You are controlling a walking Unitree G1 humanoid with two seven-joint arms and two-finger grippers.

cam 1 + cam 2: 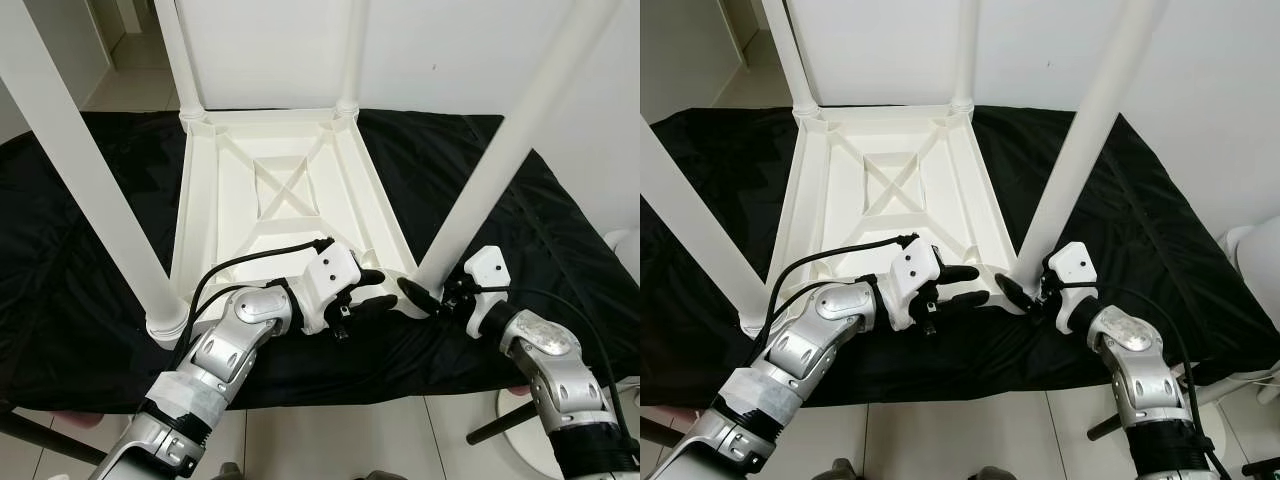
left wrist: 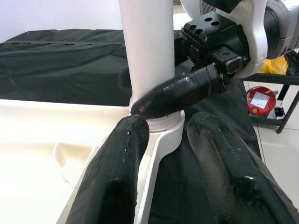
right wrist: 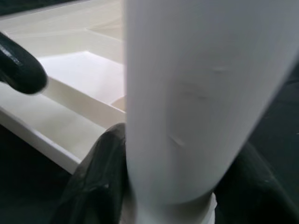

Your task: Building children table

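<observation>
- A black cloth (image 1: 90,250) covered the low surface and carried everything else; pale floor tiles (image 1: 330,440) showed at its near edge.
- The white children's table (image 1: 290,190) lay upside down on the cloth, its ribbed underside facing up with an X-shaped brace at the middle.
- Four white legs stood up from its corners: the far-left leg (image 1: 178,55), the far-right leg (image 1: 352,50), the near-left leg (image 1: 90,190) and the near-right leg (image 1: 510,140).
- The left gripper (image 1: 965,285) reached across the near edge of the upturned top, beside the near-right corner. In the left wrist view its fingers (image 2: 117,177) were parted, one over the white rim and the other over the cloth, with nothing between them.
- The right gripper (image 1: 425,297) was at the foot of the near-right leg, just above its collar (image 2: 166,123). In the right wrist view a black finger (image 3: 98,177) lay against each side of the leg, so the jaws were closed around it.
- A white rounded object (image 1: 625,250) sat at the far right edge, too cut off to identify.
</observation>
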